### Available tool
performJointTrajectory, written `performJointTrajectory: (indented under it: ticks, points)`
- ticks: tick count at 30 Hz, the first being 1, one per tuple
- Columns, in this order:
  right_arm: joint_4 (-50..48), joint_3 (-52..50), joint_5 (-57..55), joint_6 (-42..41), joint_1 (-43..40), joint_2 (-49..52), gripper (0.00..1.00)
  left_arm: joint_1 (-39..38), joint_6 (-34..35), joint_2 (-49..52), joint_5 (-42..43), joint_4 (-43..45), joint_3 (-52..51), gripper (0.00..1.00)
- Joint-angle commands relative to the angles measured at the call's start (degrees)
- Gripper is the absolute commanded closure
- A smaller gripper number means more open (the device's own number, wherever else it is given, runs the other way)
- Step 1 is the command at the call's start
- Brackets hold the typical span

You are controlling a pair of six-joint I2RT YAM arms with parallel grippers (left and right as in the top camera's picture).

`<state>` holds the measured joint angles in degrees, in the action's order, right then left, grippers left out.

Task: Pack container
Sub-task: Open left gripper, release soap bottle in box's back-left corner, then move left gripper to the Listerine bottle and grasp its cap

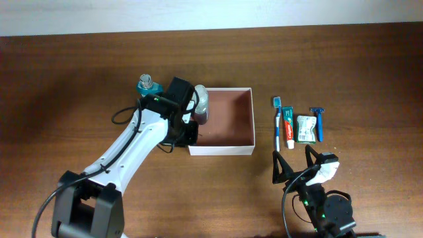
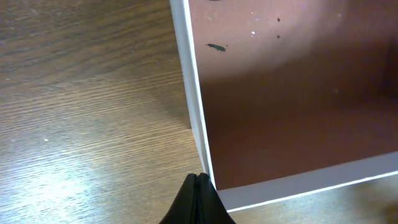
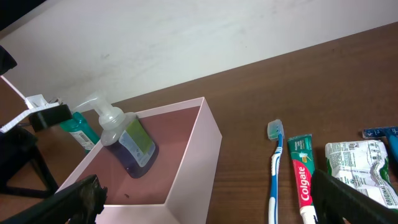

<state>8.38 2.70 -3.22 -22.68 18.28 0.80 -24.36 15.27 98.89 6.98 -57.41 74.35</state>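
1. The container (image 1: 231,119) stood open at the middle of the table (image 1: 79,66), its reddish-brown floor mostly bare. You had plenty of room left in it.
2. A pump bottle (image 1: 200,104) stood inside the container, upright by its left wall. It appeared to be the only item packed.
3. Your left gripper (image 2: 198,190) was clenched to a point at the container's near-left corner, against the white wall. It probably sat there to steady the box. You could not tell from the views whether it pinched the thin wall.
4. A teal bottle (image 1: 147,84) stood just outside the container's far-left corner, not yet packed.
5. A toothbrush (image 1: 277,122) lay just to the right of the container, roughly parallel to its right wall.
6. A toothpaste tube (image 1: 289,125) lay beside the toothbrush, on the side away from the container.
7. A green-and-white packet (image 1: 305,127) lay next in that row.
8. A blue razor (image 1: 319,123) lay farthest from the container. The tidy row looked set out for easy picking, one item at a time.
9. Your right gripper (image 1: 291,158) hung spread wide and empty, nearer you than the row and to the right of the container. It seemed placed for the next pick.
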Motion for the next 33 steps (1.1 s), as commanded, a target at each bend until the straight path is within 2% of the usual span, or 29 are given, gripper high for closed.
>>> performJointTrajectory:
  ticks: [1, 10, 12, 14, 20, 22, 23, 24, 25, 26, 31, 33]
  points:
    - [-0.07, -0.50, -0.90, 0.13, -0.35, -0.44, 0.02, -0.15, 0.55, -0.87, 2.69, -0.31, -0.39, 0.99]
    - [-0.07, -0.50, -0.90, 0.13, -0.35, -0.44, 0.02, 0.02, 0.22, -1.05, -2.43, -0.44, -0.20, 1.00]
    - [-0.07, -0.50, -0.90, 0.13, -0.35, -0.44, 0.02, 0.35, -1.88, -1.86, -2.56, -0.46, 0.55, 1.00]
    - [-0.07, -0.50, -0.90, 0.13, -0.35, -0.44, 0.02, 0.92, -3.87, -3.32, -2.99, -0.52, 1.60, 1.00]
    - [-0.07, -0.50, -0.90, 0.13, -0.35, -0.44, 0.02, 4.61, -4.00, -10.73, -10.62, -0.46, 6.12, 0.98]
    - [-0.07, -0.50, -0.90, 0.13, -0.35, -0.44, 0.02, 6.84, -4.00, -13.44, -12.26, 0.44, 7.21, 0.92]
    - [-0.07, -0.50, -0.90, 0.13, -0.35, -0.44, 0.02, 8.00, -4.02, -14.58, -12.46, 1.01, 7.50, 0.82]
    - [-0.07, -0.50, -0.90, 0.13, -0.35, -0.44, 0.02, 10.08, -4.00, -16.31, -12.35, 2.69, 7.54, 0.57]
    - [-0.07, -0.50, -0.90, 0.13, -0.35, -0.44, 0.02, 11.39, -4.00, -17.16, -12.31, 3.89, 7.54, 0.44]
    - [-0.07, -0.50, -0.92, 0.13, -0.35, -0.44, 0.02, 12.35, -4.02, -17.64, -12.22, 4.83, 7.54, 0.39]
    - [-0.07, -0.50, -0.90, 0.13, -0.35, -0.44, 0.02, 15.30, -5.16, -17.25, -8.57, 8.76, 7.48, 0.38]
    - [-0.07, -0.50, -0.90, 0.13, -0.35, -0.44, 0.01, 15.32, -6.27, -16.20, -7.82, 10.16, 7.48, 0.32]
